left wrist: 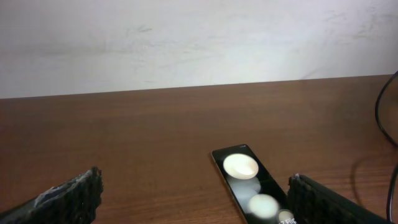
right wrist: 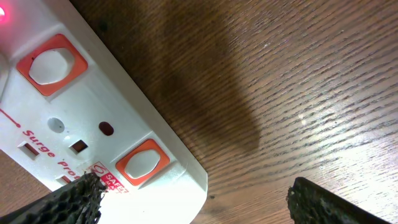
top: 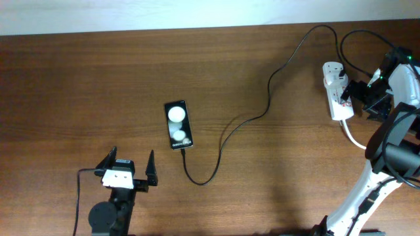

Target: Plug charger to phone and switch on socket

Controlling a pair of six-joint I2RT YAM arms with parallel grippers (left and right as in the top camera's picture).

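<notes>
Right tool (right wrist: 193,190) spread wide, hovering at the socket (right wrist: 93,106).
Socket lies far right on the worktop (top: 79,78), long axis front to back; its end switch (right wrist: 142,163) sits just beside one finger (right wrist: 68,199). Left tool (top: 129,167), also spread, sits near the phone (top: 178,124), well apart from the socket.

Overhead: straight down, far, whole bench (top: 79,65).
Left wrist: low, level, facing the wall (left wrist: 186,43); phone (left wrist: 249,183) near, lower centre.
Right wrist: close, tilted down on socket (right wrist: 81,124), left.
Shared: overhead also shows phone, socket.
</notes>
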